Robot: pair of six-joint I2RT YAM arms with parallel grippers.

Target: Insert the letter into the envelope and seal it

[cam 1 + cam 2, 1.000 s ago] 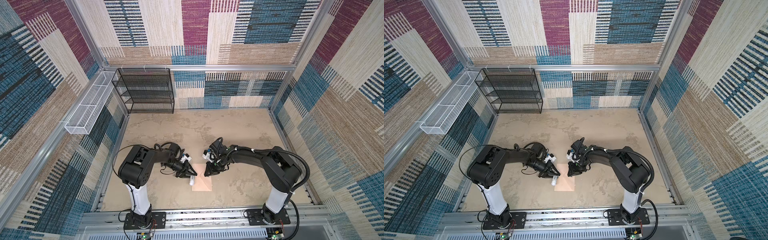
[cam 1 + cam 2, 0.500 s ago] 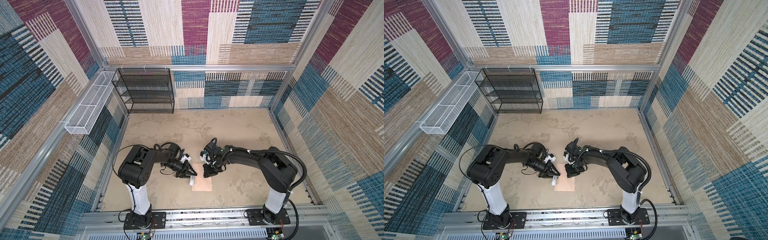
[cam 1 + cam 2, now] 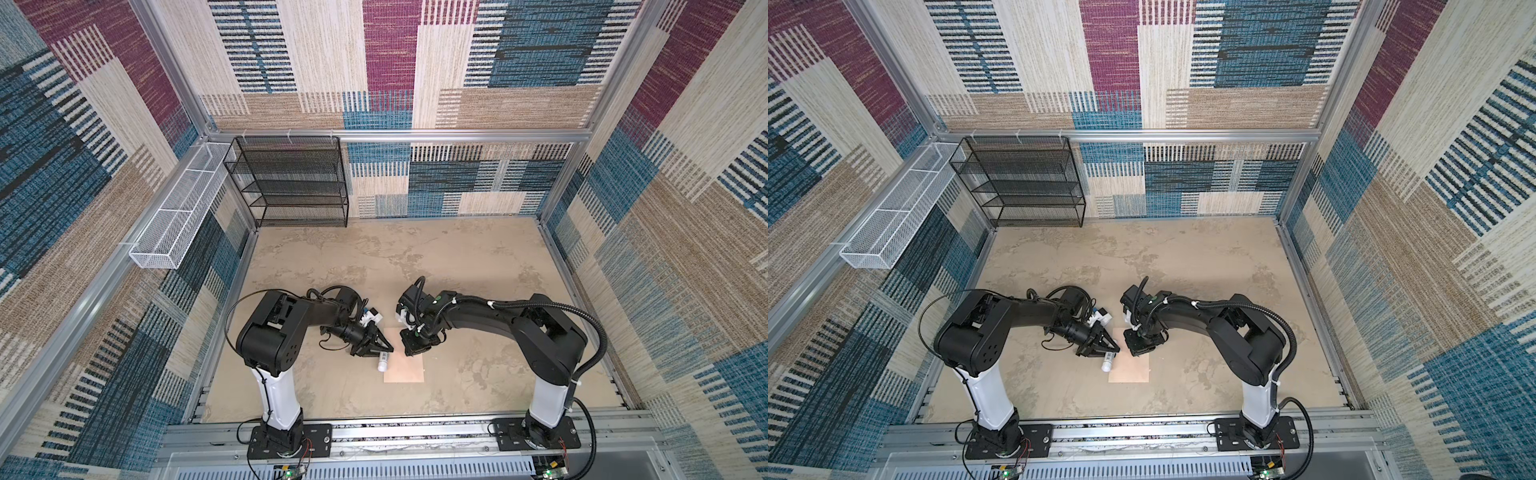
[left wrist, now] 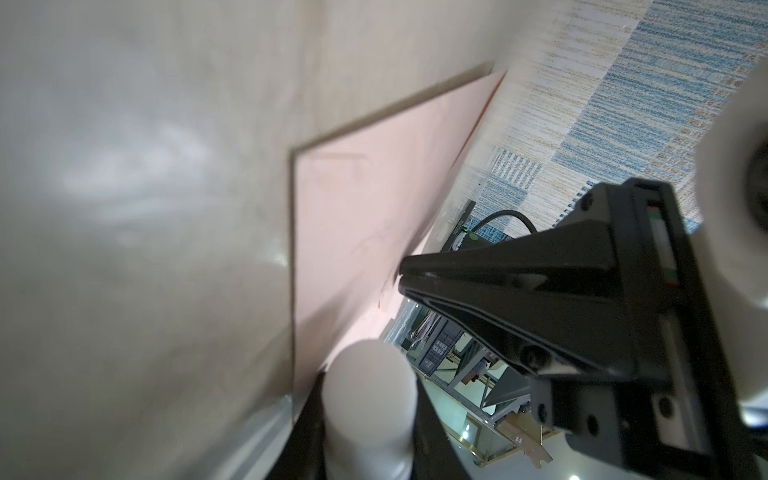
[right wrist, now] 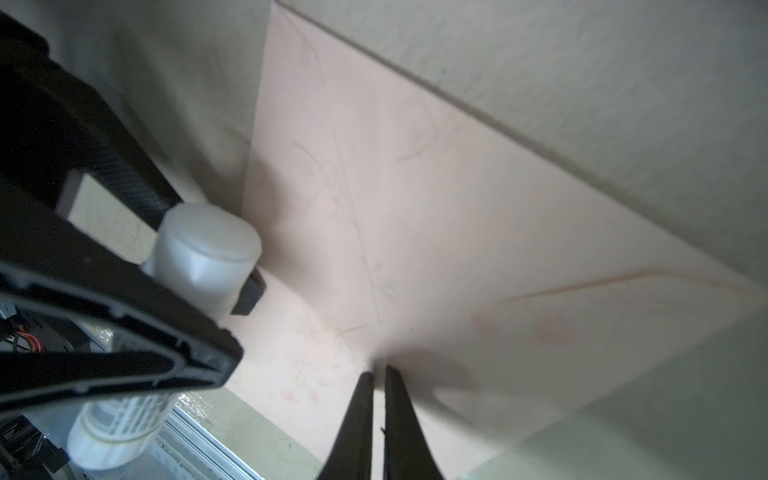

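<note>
the left gripper [image 3: 385, 352] has its jaws clamped on a white tube [image 3: 382, 363] at the edge of the envelope [image 3: 406, 369]. the right gripper [image 5: 376, 374], jaws closed, touches the envelope.

Left arm [image 3: 299, 316] reached low from its base toward the centre, elbow folded; the left tool [image 3: 379, 348] lay near horizontal, pointing inward; its jaws were clamped on a white tube [image 3: 382, 363]. Right arm [image 3: 490, 318] reached in from the opposite side, wrist bent over; the right tool [image 3: 412, 348] pointed steeply down; its fingers [image 5: 361, 415] were drawn almost together, a thin slit between; the tools stood near each other, not touching.
</note>
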